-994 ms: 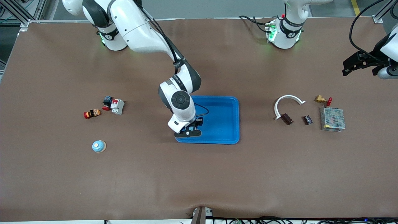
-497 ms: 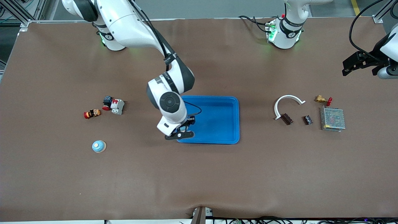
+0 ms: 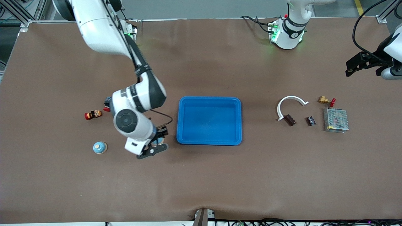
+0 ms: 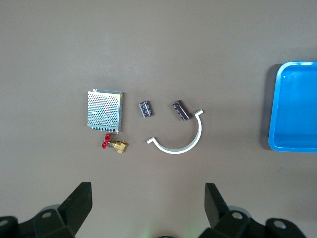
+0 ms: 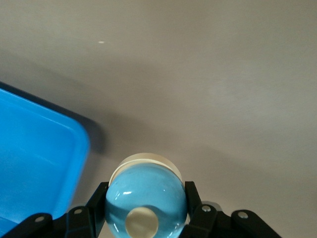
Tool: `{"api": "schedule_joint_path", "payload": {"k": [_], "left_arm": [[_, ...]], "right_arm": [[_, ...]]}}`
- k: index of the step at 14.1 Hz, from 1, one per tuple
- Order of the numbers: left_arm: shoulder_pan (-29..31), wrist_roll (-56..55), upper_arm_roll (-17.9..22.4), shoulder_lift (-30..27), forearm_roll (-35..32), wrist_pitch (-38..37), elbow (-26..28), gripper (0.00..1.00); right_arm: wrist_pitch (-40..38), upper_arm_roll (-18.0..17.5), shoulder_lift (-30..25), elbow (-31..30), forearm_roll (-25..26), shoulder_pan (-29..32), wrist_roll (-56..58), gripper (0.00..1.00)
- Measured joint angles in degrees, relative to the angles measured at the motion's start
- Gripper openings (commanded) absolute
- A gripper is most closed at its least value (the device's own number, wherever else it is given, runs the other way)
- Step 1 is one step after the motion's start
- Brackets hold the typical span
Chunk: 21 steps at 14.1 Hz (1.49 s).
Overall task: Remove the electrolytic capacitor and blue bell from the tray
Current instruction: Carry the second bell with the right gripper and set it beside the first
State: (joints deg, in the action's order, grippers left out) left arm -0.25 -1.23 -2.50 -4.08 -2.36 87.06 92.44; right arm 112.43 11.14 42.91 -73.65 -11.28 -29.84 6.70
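Blue bell (image 5: 146, 201) is clamped between the right gripper's (image 3: 154, 145) closed jaws, over bare table beside the blue tray (image 3: 209, 141). Capacitor (image 3: 311, 121) is left lying toward the left arm's end of the table. Left gripper (image 4: 144, 203) is held waiting above it, jaws spread wide and empty.

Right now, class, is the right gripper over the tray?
No: the right gripper, shut on a bell, is over the table beside the tray.

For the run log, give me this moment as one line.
right claw: shut on blue bell, over table beside blue tray | left claw: open, waiting | second bell: on table
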Motion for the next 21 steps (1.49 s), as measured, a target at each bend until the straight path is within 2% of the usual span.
{"api": "schedule_joint_path", "payload": {"k": [8, 11, 14, 21], "left_arm": [[-0.14, 0.0, -0.4, 0.0, 0.0, 0.0, -0.02, 1.0], [-0.14, 0.0, -0.4, 0.0, 0.0, 0.0, -0.04, 1.0], [-0.15, 0.0, -0.4, 0.01, 0.0, 0.0, -0.04, 1.0], [-0.16, 0.0, -0.4, 0.01, 0.0, 0.0, -0.05, 1.0]], "right_arm": [[1.46, 0.15, 0.42, -1.25, 0.48, 9.49, 24.01, 0.4], [8.85, -0.05, 0.91, -5.56, 3.33, 9.53, 25.58, 0.4], [15.37, -0.06, 1.41, -10.45, 3.7, 9.55, 29.01, 0.4], [16.36, 0.08, 1.32, -11.12, 3.69, 12.67, 36.66, 0.4]]}}
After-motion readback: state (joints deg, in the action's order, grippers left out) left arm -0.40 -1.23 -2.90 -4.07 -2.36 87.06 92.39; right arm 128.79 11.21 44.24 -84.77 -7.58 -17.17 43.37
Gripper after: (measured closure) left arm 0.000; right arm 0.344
